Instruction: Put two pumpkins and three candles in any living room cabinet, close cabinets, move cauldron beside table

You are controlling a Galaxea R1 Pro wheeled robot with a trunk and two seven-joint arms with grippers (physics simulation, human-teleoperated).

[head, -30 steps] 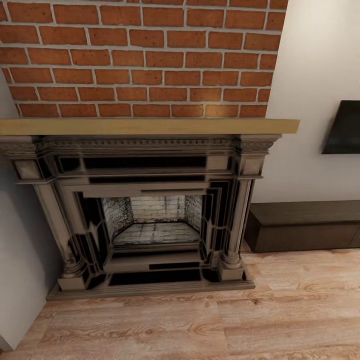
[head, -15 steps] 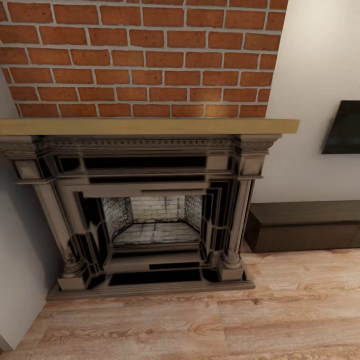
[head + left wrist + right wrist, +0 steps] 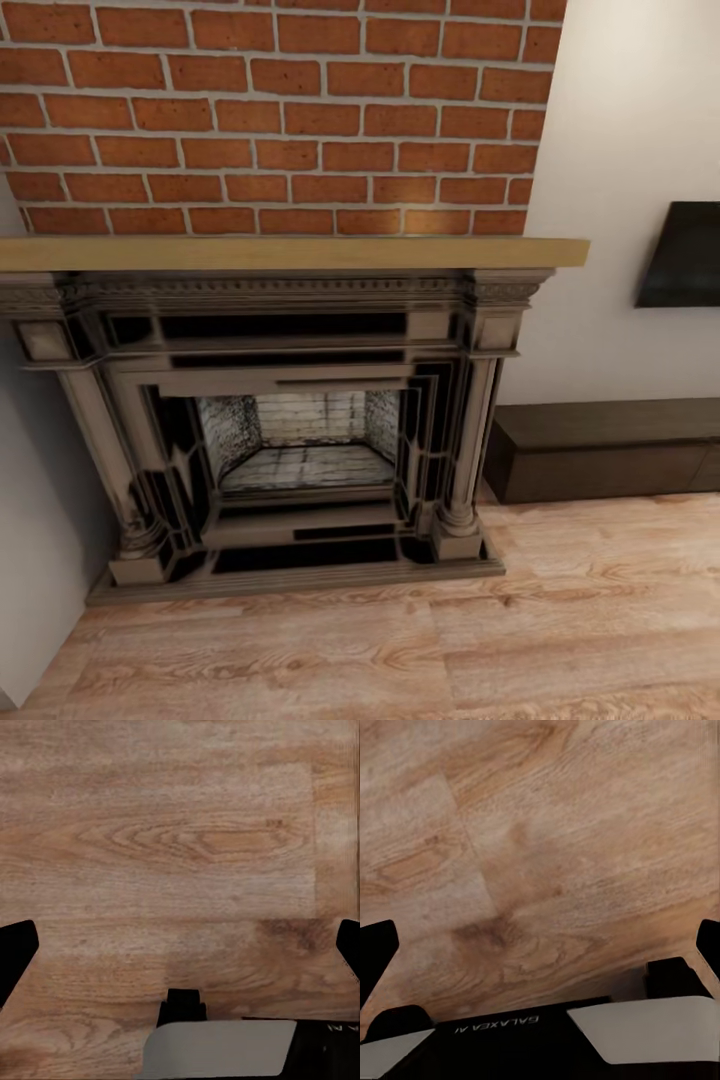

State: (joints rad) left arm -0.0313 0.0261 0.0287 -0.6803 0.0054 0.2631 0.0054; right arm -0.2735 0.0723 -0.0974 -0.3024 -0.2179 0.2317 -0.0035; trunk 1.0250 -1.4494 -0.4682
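The cabinet (image 3: 610, 450), closed, is seen low against the wall right of the fireplace (image 3: 290, 400). The left gripper (image 3: 180, 945) and right gripper (image 3: 540, 945) are spread wide over wooden floor (image 3: 180, 832), holding nothing.

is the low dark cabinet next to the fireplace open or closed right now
Closed, as far as it shows: the cabinet right of the fireplace has a flat, flush dark front with no drawer pulled out. Its far end runs out of frame.
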